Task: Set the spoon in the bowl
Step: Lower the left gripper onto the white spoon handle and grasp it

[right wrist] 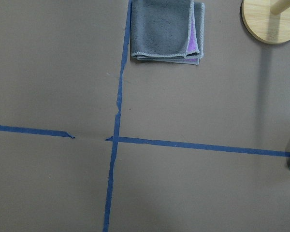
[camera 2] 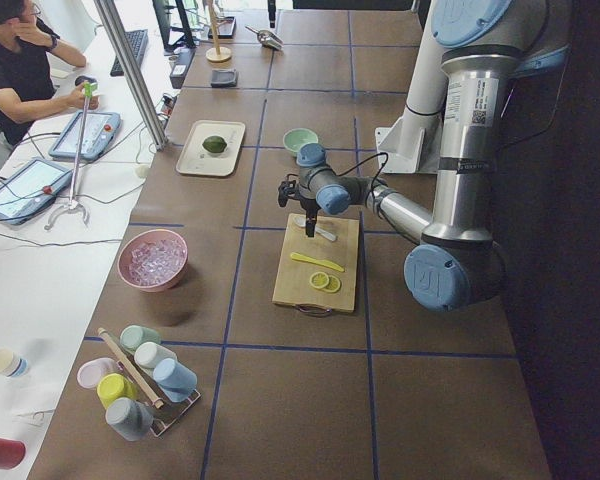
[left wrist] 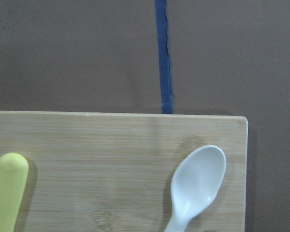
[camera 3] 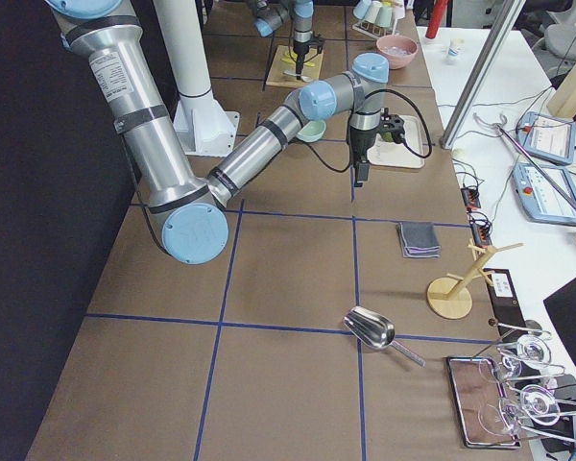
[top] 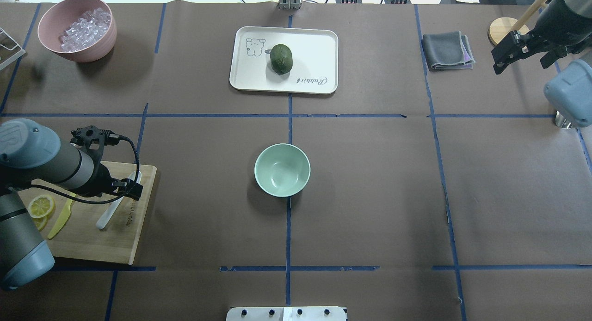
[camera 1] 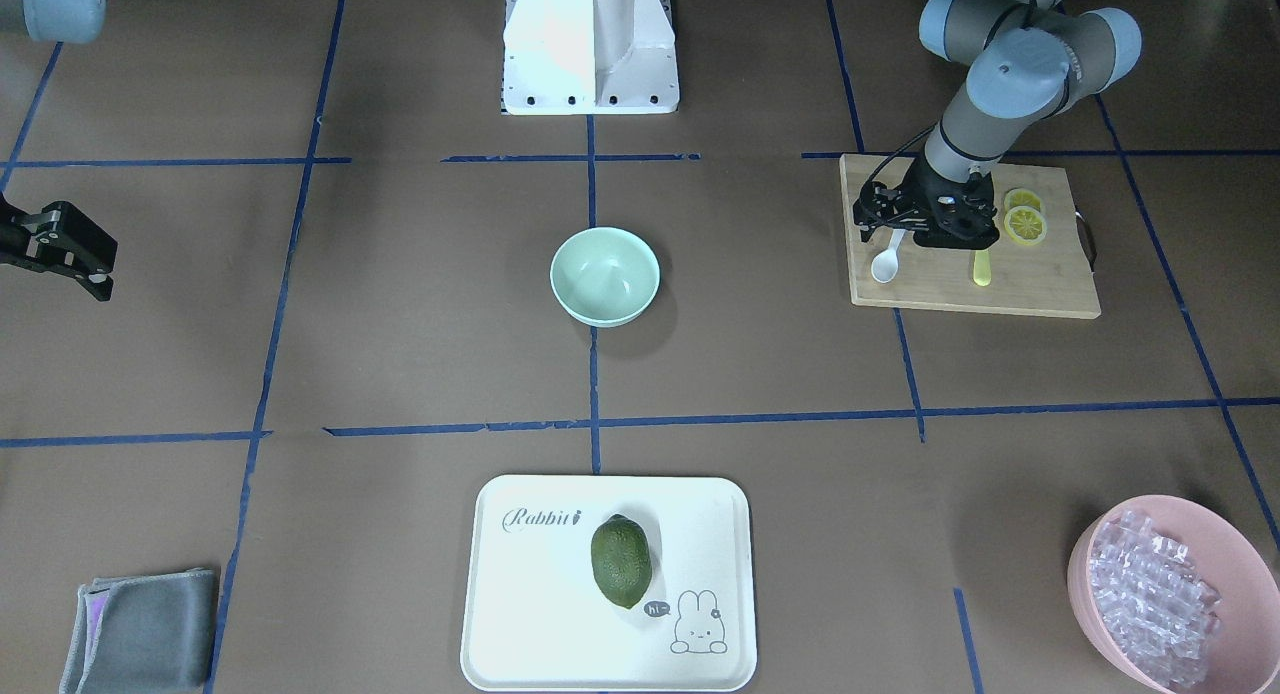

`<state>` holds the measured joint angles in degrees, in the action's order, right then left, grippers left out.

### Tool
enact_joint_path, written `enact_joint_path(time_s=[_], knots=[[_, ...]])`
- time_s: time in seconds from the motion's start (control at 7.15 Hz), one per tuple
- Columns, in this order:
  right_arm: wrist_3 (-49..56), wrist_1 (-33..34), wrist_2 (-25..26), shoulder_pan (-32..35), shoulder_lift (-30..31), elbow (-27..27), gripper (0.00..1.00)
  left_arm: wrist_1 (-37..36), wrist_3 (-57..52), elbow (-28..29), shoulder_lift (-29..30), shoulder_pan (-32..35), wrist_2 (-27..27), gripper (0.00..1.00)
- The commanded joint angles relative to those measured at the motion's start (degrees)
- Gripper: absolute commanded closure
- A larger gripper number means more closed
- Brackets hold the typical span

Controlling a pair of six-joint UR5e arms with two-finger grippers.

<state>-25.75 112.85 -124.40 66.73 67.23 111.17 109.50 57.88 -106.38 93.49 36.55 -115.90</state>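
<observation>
The left gripper hangs low over the spoon, which lies flat near the cutting board's bowl-side corner (jaw opening: I cannot tell), so a shallow pinch may skid it off, short of the bowl.

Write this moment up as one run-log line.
phase: reaching for spoon | left gripper: at spoon handle on cutting board, grip unclear | bowl: empty | right gripper: open, off to the side

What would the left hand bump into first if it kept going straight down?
Most likely the left hand meets the white spoon handle on the wooden cutting board, though depth is unclear.
</observation>
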Motion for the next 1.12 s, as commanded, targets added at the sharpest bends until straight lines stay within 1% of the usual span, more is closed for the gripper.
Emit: enact_joint_path(time_s=[0.0,0.56,0.84,0.98], knots=[[0.0,0.1,0.0,0.1,-0.1,0.0,0.00,0.1,0.0,0.8,0.6,-0.1,0.0,0.06],[-0.5,0.1,0.0,0.1,-0.6,0.0,0.00,0.1,-0.3,0.6,0.0,0.1,-0.2,0.16],[-0.5,0.1,0.0,0.1,-0.6,-0.1,0.00,0.0,-0.2,0.1,-0.1,0.1,-0.5,0.30],[-0.5,0.1,0.0,0.1,-0.6,-0.1,0.00,0.0,-0.1,-0.1,-0.1,0.2,-0.6,0.39]])
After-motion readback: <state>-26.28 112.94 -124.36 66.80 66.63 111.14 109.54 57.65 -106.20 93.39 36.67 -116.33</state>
